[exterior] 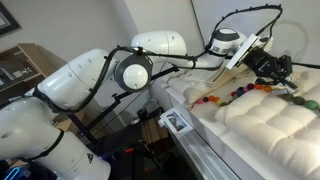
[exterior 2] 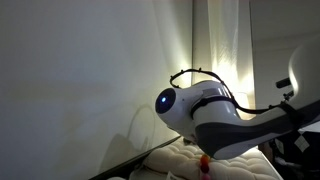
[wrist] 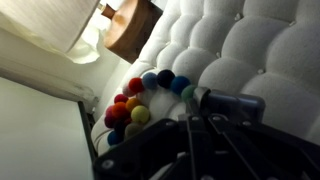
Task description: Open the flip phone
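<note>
In an exterior view the arm (exterior: 90, 80) enters from 9 o'clock as big white links, with a round joint (exterior: 133, 72) mid-frame and the wrist reaching toward 2 o'clock. The gripper (exterior: 272, 66) sits low over the white tufted cushion (exterior: 270, 125). It's dark and blurred, so I can't tell if the fingers are spread or pressed together. The string of coloured beads (exterior: 235, 95) lies on the cushion at 7 o'clock of the gripper, running up toward it. The phone is a small silver-grey shape at the gripper's fingertips from here

In an exterior view a bare wall (exterior 2: 70, 80) fills the 9 o'clock half. A white arm link with a blue light fills 3 o'clock. There's a strip of cushion (exterior 2: 185, 160) at 6 o'clock, with 1 or 2 red-orange beads (exterior 2: 205, 165) showing under the arm. Gripper and phone are out of sight here

Wrist view:
- cream lampshade (wrist: 85, 30) at 11 o'clock, its brown wooden base just beside it
- the beads (wrist: 140, 98) are bunched left of centre on the cushion (wrist: 260, 50)
- the flip phone (wrist: 235, 103) is a silver-grey slab lying on the cushion at 3 o'clock of the beads, 1 end just beside the last bead; can't tell if they touch
- the gripper (wrist: 205, 135) is a dark mass at 6 o'clock, right below the phone, and contact is unclear
- finger gap unreadable here too, and the phone's lid state is too blurred to call
</note>
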You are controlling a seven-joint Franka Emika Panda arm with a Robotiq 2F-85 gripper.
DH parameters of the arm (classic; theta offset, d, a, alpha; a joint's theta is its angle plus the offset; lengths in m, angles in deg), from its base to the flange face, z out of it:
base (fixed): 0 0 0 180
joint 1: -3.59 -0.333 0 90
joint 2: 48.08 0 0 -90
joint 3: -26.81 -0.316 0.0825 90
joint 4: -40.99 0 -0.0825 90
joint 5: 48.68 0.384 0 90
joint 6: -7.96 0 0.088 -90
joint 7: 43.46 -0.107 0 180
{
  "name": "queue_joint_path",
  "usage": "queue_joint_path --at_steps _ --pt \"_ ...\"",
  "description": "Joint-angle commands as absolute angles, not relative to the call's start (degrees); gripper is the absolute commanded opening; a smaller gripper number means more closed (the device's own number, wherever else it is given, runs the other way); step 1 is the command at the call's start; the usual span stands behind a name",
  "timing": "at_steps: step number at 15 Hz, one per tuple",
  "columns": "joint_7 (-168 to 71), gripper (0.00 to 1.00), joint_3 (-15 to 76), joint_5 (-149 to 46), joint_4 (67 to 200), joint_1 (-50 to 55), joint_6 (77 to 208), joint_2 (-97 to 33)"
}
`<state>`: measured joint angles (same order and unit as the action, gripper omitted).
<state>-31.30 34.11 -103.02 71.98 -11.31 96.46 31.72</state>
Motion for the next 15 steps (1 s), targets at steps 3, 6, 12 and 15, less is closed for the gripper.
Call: queue_joint_path --at_steps 3,6,12,15 --pt "-31.71 0.00 38.04 -106.38 69.99 -13.37 90.58 30.91" --pt "-34.54 0.00 41.28 -108.50 68.87 -14.44 85.64 31.68" --pt "-34.90 0.00 41.72 -108.08 64.22 -14.10 77.35 32.96" --pt "-34.59 0.00 39.99 -106.56 62.43 -13.85 81.73 32.99"
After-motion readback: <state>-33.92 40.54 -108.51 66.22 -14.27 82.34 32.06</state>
